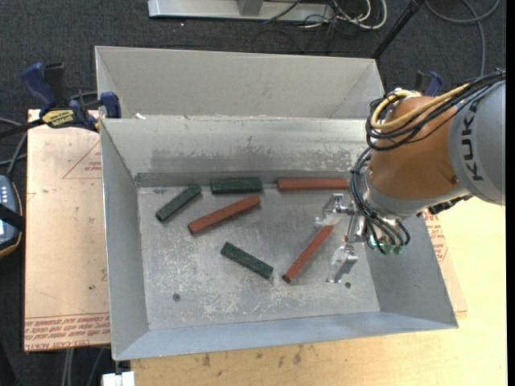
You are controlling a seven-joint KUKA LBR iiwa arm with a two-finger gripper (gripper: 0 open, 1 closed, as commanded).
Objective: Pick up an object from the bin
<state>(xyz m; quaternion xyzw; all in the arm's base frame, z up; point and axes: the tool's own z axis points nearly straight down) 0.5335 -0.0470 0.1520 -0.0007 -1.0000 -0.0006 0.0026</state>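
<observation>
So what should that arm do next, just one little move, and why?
Probably ease straight down a little, I'd judge. The open fingers stand either side of the upper end of the slanted red-brown bar at the right of the bin, and nothing else lies near that end. How high they hang above it I cannot tell, so closing comes after.

The black cables (pixel 410 163) on the arm are just to the right of the long red-brown bar (pixel 310 184) lying by the back wall, and the arm is running out past the right edge. The slanting red-brown bar (pixel 304 257) is passing under the gripper (pixel 338 240) at its upper end; whether it is touching a finger cannot be told.
</observation>
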